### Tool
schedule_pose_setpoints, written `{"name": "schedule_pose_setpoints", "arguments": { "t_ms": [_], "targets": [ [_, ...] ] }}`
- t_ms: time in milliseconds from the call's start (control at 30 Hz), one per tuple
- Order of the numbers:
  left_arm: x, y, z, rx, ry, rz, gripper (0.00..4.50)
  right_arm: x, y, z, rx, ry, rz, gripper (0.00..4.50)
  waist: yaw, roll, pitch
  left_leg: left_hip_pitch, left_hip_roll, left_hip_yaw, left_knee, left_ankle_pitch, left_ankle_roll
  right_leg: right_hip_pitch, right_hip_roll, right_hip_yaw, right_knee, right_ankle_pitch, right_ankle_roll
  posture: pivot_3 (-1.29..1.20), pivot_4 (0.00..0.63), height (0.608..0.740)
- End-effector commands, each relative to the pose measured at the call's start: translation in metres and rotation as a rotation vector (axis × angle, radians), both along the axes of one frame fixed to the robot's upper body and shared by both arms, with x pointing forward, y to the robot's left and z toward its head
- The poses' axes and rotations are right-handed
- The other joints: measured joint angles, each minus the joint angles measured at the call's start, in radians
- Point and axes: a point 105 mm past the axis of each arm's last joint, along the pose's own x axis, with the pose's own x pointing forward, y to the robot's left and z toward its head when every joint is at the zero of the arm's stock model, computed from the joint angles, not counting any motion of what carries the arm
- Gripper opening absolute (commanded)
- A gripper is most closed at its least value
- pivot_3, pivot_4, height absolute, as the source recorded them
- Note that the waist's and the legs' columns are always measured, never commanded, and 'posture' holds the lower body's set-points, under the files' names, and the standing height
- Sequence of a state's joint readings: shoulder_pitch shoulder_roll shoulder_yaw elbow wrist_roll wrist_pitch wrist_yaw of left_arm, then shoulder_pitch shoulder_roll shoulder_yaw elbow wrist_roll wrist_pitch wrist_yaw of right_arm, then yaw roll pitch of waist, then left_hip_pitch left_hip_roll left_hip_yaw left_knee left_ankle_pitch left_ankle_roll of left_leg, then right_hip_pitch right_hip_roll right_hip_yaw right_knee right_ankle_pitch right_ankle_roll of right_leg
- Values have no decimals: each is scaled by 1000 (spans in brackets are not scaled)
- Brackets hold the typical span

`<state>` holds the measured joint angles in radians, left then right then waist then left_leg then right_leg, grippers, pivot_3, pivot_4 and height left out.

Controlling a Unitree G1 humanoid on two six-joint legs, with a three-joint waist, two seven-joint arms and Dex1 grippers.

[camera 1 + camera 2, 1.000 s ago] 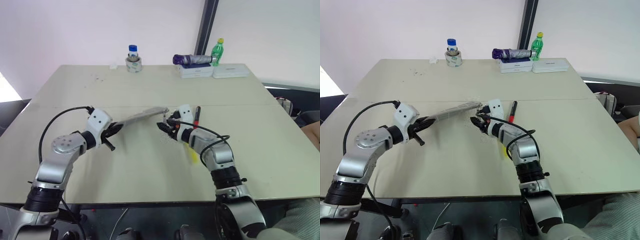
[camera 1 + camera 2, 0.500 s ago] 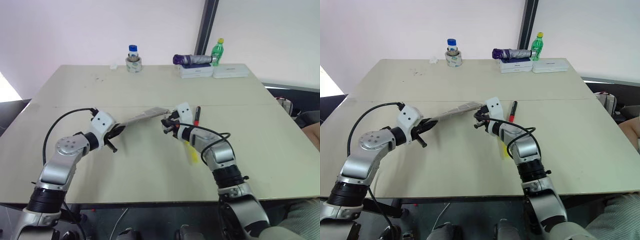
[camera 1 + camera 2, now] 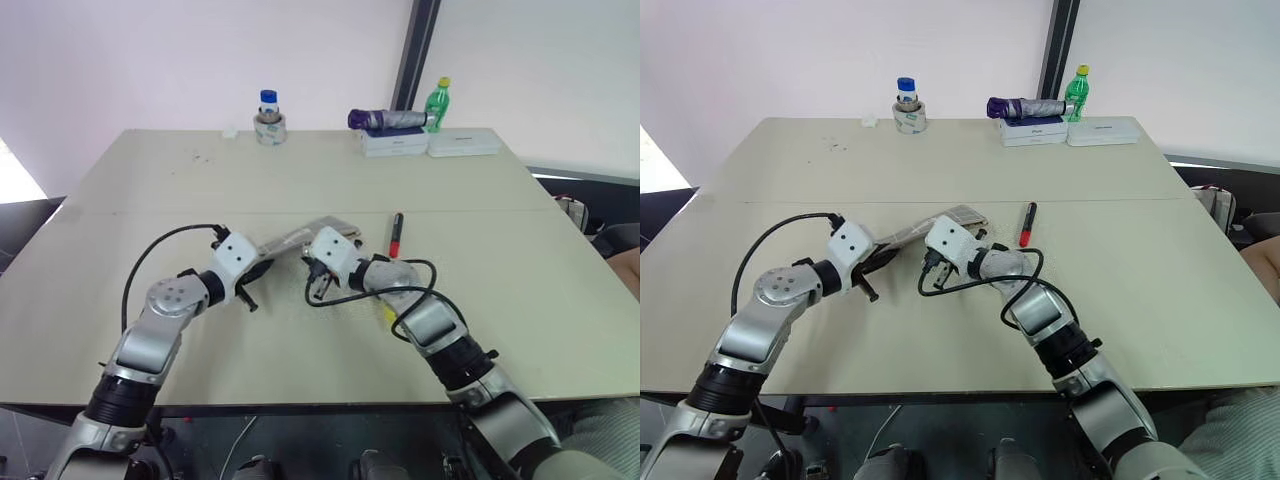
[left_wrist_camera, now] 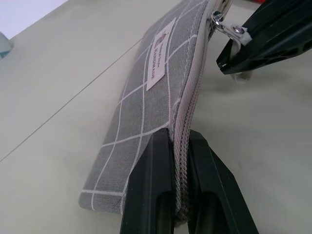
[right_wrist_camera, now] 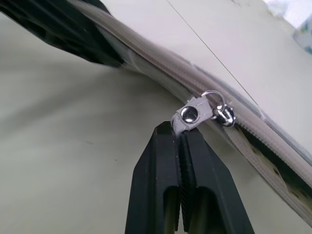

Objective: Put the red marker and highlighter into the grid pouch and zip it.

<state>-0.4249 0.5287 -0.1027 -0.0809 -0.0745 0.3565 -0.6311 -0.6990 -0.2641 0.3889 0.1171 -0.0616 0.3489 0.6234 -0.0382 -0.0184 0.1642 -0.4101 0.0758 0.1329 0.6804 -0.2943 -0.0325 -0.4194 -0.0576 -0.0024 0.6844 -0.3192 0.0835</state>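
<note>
1. Where we're at: the left gripper (image 4: 178,161) has its jaws clamped on the near end of the grid pouch (image 4: 156,92), right on the zipper seam, holding it up on edge over the counter (image 3: 500,240). The right gripper (image 5: 179,141) has its jaws pinched together on the zipper pull (image 5: 192,116).
2. The red marker (image 3: 397,232) is still lying on the counter just right of the pouch, and the highlighter (image 3: 388,314) peeks out beside the right arm, so we reckon this is the opening pull, not the closing one.
3. Doing it well: we'd keep the left grip firm as an anchor and drag the pull straight along the seam.
4. Watch the tab. It's small and could slip out if the pull angles off the zipper line.
5. Open it wide enough for the chunky highlighter.
</note>
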Motion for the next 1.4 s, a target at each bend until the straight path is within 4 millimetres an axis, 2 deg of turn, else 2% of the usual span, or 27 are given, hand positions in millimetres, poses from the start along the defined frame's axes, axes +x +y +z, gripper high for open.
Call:
{"name": "schedule_pose_setpoints", "arguments": {
  "t_ms": [33,267,400,467,567,700,767,867,1033,1100,1233,1400],
  "targets": [
    [1,-16,7,-13,-39,-28,0,-29,28,19,-10,-119,221,83,-1,0,0,0,0,0,0,0,0,0,0,0,0,0,0,0,150,740],
    [4,-23,7,-17,-40,-36,0,-42,43,14,-85,-208,335,83,-1,0,0,0,0,0,1,0,0,0,0,0,0,0,0,0,150,740],
    [4,-21,8,-25,-44,-24,0,-30,36,14,-65,-196,267,83,-1,0,0,0,0,0,1,0,0,0,0,0,0,0,0,0,150,740],
    [5,-18,10,-27,-50,-15,0,-25,30,21,-10,-171,233,83,-1,0,0,0,0,0,1,0,0,0,0,0,0,0,0,0,150,740],
    [7,-11,14,-41,-66,15,0,-27,18,33,79,-115,256,966,-1,0,0,0,0,0,1,0,0,0,0,0,0,0,0,0,150,740],
    [10,-7,19,-56,-87,47,0,-38,5,35,99,-56,303,2947,1,0,0,0,0,0,1,0,0,0,0,0,0,0,0,0,150,740],
    [12,-5,21,-55,-97,55,0,-41,-4,36,91,-44,315,2947,3,0,0,0,0,-1,1,0,0,0,0,0,0,0,0,0,150,740],
    [13,1,25,-62,-105,72,0,-33,-28,38,115,5,252,2947,4,0,0,0,0,-1,2,0,0,1,0,0,0,0,0,0,150,740],
    [13,18,25,-44,-113,109,0,-7,-77,43,153,6,37,2947,5,0,0,0,0,0,2,0,0,1,0,0,0,0,0,0,150,740],
    [11,22,25,-44,-117,116,0,-2,-94,36,143,39,-37,2453,5,0,0,0,0,0,2,0,0,1,0,0,0,0,0,0,150,740],
    [8,26,23,-37,-117,119,0,-12,-112,30,183,101,-107,2453,9,0,0,0,0,0,1,0,0,1,0,0,0,0,0,0,150,740],
    [5,27,19,-26,-117,111,0,-26,-128,5,251,257,-361,2453,23,0,0,0,0,0,2,0,0,1,0,0,0,0,0,0,150,740]
  ]
}}
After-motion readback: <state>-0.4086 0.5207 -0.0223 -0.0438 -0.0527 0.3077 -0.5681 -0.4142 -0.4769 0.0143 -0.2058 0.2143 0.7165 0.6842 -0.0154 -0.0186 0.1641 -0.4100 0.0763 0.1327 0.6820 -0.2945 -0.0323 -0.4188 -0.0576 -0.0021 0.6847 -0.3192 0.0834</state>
